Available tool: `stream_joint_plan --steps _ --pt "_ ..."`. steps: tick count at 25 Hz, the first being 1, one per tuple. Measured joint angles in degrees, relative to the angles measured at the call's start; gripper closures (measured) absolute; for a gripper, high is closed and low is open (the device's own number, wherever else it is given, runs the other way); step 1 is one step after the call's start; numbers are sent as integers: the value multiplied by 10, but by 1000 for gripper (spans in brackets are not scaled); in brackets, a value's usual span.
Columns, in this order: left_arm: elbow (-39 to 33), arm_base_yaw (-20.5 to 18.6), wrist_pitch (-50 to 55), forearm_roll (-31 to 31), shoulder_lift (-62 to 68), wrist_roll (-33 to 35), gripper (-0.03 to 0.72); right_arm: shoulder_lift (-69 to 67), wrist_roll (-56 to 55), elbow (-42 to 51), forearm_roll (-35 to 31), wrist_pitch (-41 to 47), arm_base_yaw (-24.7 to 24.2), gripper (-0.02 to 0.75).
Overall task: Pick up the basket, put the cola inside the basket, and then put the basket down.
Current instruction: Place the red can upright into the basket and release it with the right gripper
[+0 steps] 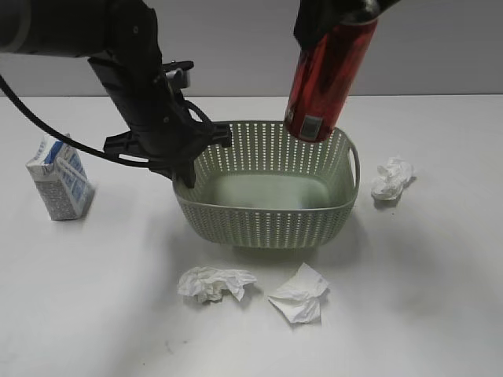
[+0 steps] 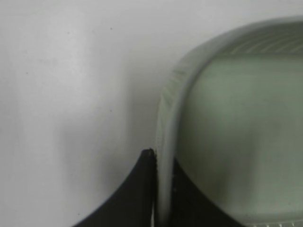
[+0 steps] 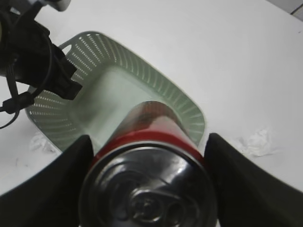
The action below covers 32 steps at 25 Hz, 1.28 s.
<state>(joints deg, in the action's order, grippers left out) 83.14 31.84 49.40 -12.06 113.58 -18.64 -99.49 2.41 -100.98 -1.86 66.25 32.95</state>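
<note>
The pale green slotted plastic basket (image 1: 271,206) looks open inside; only the black left gripper (image 1: 182,161) crowds its left rim.

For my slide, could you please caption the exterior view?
Left gripper clamps the basket rim while right gripper holds the cola above it.

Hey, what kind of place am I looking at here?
Probably a lab test bench, not a kitchen: a bare white table against a plain grey wall, and staged props, namely a sage-green perforated plastic basket, crumpled white paper wads and a blue-white carton.
</note>
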Motion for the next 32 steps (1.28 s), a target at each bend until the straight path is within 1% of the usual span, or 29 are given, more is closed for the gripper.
stream_joint_plan --steps 6,12,28,30,32 --pt "0 0 0 3 0 0 683 -96 0 0 -4 -20 0 202" --pt "0 0 0 10 0 0 683 -156 0 0 -14 -42 0 202" --pt "0 0 1 15 -5 0 683 -162 4 0 -29 -47 0 202" --pt "0 0 1 16 -5 0 683 -162 4 0 -31 -47 0 181" --pt "0 0 6 22 -5 1 683 -162 5 -2 -33 -49 0 134"
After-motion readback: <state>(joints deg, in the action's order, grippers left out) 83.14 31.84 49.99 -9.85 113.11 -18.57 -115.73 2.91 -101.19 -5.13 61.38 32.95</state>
